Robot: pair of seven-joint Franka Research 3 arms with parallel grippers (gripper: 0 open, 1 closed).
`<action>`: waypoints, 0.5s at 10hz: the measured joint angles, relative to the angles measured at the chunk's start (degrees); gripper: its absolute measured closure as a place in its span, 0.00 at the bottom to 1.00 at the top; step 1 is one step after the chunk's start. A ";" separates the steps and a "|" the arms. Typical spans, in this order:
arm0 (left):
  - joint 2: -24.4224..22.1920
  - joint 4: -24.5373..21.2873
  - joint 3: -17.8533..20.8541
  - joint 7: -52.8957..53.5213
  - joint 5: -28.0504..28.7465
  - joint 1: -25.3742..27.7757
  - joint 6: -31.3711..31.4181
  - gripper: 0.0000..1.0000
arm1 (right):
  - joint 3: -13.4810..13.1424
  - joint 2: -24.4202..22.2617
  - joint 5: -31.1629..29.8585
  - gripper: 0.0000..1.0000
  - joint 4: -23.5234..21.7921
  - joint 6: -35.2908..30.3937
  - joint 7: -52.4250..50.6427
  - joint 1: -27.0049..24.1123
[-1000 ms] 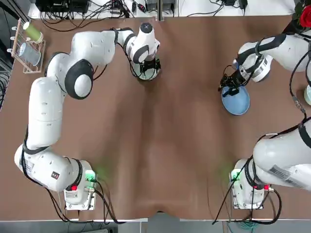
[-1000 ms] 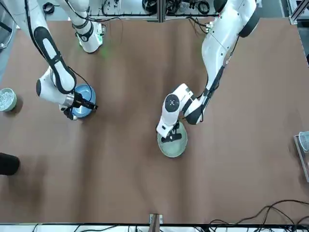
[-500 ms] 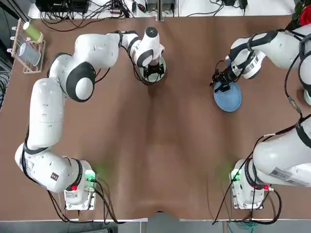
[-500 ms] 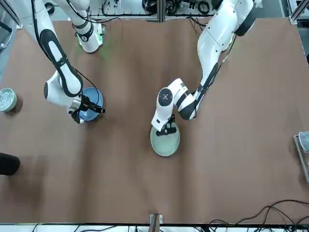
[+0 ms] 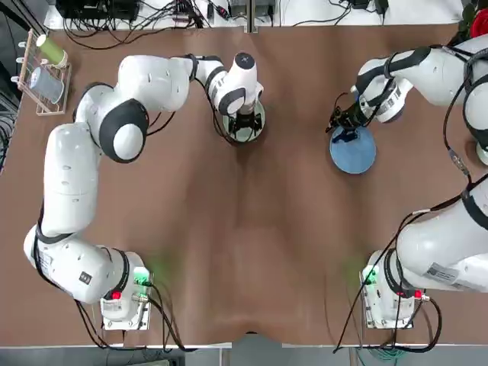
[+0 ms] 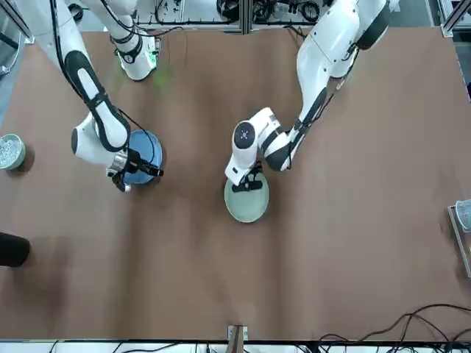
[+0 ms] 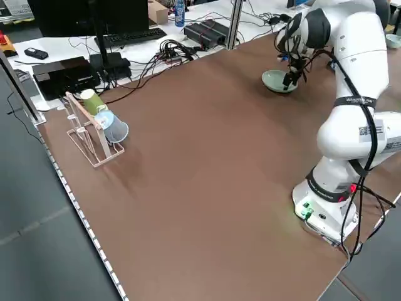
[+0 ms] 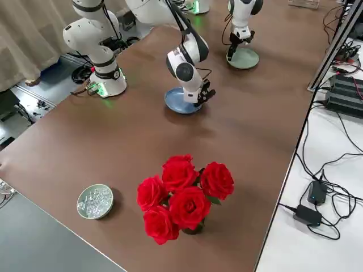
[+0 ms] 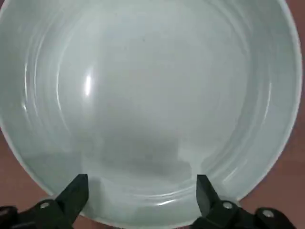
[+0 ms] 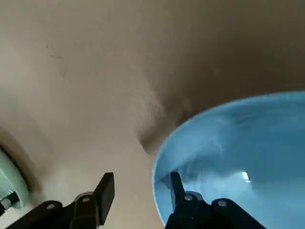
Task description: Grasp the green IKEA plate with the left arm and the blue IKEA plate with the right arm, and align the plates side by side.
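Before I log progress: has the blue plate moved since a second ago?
Yes. In the top view the blue plate has slid toward the table's middle, closer to the green plate, away from the roses.

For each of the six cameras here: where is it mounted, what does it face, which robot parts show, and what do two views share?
Top: overhead; both arms, green plate, blue plate.
Front: across the table, facing the robot; both arms.
Left side: raised, diagonal; left arm, cup rack.
Right side: raised, diagonal; both arms, roses.
Left wrist: left gripper over green plate.
Right wrist: right gripper pinching blue plate's rim.
Shared: top and front both show both plates.
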 joint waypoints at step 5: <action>-0.79 1.01 -0.97 -0.29 0.00 -0.08 0.06 0.00 | 0.06 0.45 7.20 0.44 2.21 0.07 -0.01 5.47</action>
